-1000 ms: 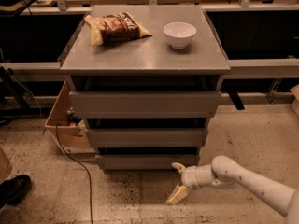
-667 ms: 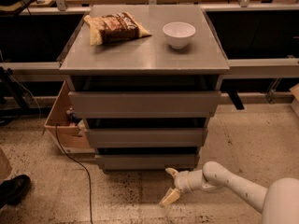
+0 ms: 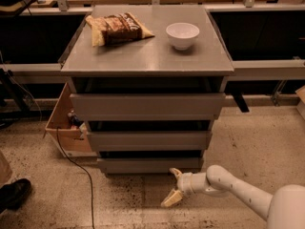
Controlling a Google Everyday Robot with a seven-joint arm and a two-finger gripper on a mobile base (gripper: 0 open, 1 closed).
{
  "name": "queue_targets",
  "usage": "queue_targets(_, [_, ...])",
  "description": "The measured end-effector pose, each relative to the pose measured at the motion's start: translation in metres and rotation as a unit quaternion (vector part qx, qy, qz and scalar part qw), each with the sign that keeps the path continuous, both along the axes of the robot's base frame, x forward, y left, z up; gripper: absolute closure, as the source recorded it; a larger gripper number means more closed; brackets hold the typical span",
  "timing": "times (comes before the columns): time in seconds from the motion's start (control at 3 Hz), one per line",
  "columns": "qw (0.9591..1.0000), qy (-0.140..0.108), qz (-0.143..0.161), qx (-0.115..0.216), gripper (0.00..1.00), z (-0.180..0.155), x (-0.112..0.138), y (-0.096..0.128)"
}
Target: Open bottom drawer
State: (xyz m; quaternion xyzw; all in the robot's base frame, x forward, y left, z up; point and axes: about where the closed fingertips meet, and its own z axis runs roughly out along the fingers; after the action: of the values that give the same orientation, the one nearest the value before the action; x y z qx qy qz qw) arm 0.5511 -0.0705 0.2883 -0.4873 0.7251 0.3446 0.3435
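Observation:
The bottom drawer (image 3: 150,165) is the narrowest and lowest of three plain grey fronts on the cabinet, and it sits pushed in. My gripper (image 3: 173,185) is low over the floor, just in front of the drawer's right end and slightly below its lower edge. Its two pale fingers (image 3: 170,198) are spread apart and hold nothing. The white arm (image 3: 238,190) reaches in from the lower right.
The grey cabinet top (image 3: 143,56) carries a snack bag (image 3: 119,27) and a white bowl (image 3: 182,34). A cardboard box (image 3: 66,123) stands left of the cabinet. A black cable (image 3: 76,168) runs across the floor. A dark shoe (image 3: 14,194) is at far left.
My gripper has moved left and a little toward the cabinet, closer to the bottom drawer's right end. The drawers have not moved.

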Motion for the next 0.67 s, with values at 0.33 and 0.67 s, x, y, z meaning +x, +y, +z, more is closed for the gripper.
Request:
queue_targets(0.33, [0.9984,-0.041,-0.036,-0.014,0.00,-0.002,0.033,-0.007])
queue_targets(0.67, [0.9931,-0.073,-0.075,-0.053,0.00,-0.010,0.065,-0.014])
